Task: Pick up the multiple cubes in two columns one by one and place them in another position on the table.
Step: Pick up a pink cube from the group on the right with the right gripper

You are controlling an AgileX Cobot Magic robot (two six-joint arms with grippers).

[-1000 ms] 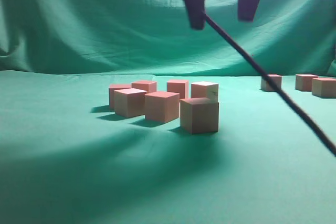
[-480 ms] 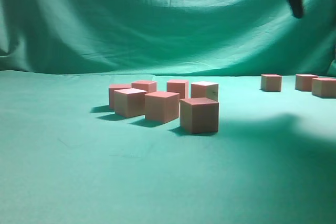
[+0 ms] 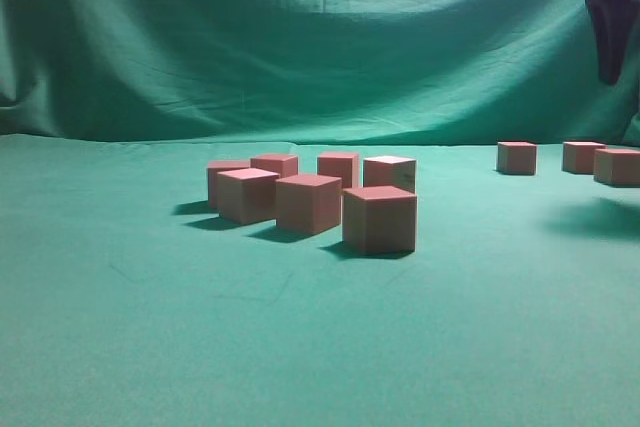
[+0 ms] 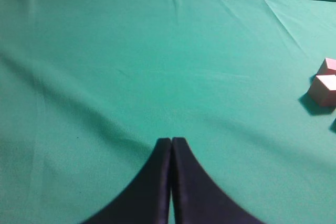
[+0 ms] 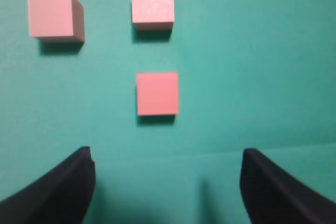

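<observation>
Black fingers spread wide apart frame the bottom of the right wrist view: the right gripper (image 5: 167, 182) hangs released, with nothing between its jaws. From the room it shows as a dark shape at the top right corner (image 3: 606, 22), high above the table (image 3: 130, 337) and touching none of the cubes.

Straight ahead of its open jaws, on bare teal cloth, lies one pink cube (image 5: 157, 93), centred between the two fingers but well clear of them. Beyond that sit two more: a paler one (image 5: 152, 2) directly in line past the first, and another (image 5: 54, 16) off to the left of it. None of the three touch. In the exterior view these are the small group at the far right of the table (image 3: 517, 157), sitting below the gripper.

Out toward the middle of the table stands the main cluster of cubes (image 3: 310, 202), seven of them in two slanting rows, close together, the nearest (image 3: 379, 219) standing a little forward of the rest.

Over on the other side, the left gripper (image 4: 171, 153) is clenched, its two dark fingers pressed flat together with nothing between them, low over empty cloth. Two cubes (image 4: 324, 88) show at the right edge of its wrist view, well apart from its tips.
</observation>
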